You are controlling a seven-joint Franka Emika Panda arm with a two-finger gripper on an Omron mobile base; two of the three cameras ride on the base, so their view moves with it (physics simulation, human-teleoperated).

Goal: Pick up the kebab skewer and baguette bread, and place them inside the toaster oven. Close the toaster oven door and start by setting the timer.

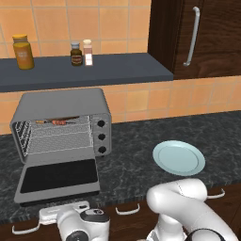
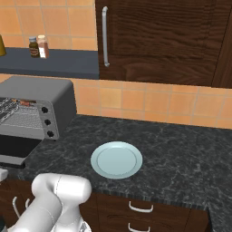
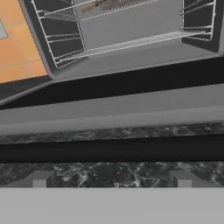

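The toaster oven (image 1: 61,106) stands at the counter's left with its door (image 1: 59,176) folded down flat toward me. On the upper wire rack lies the kebab skewer (image 1: 57,122), red-brown chunks on a thin stick; it also shows at the oven's left edge (image 2: 22,103) and at the frame top (image 3: 94,6). I cannot tell the baguette bread apart from it. Three black knobs (image 1: 100,137) sit on the oven's right side. My gripper (image 1: 62,212) hangs low in front of the door's front edge, open and holding nothing; its fingertips (image 3: 41,178) rise wide apart over the counter edge.
An empty pale blue plate (image 1: 179,157) lies on the dark counter (image 1: 136,155) right of the oven. Jars (image 1: 22,52) stand on the shelf above. A dark wood cabinet (image 2: 158,41) hangs at upper right. Drawer handles (image 1: 127,209) run under the counter edge.
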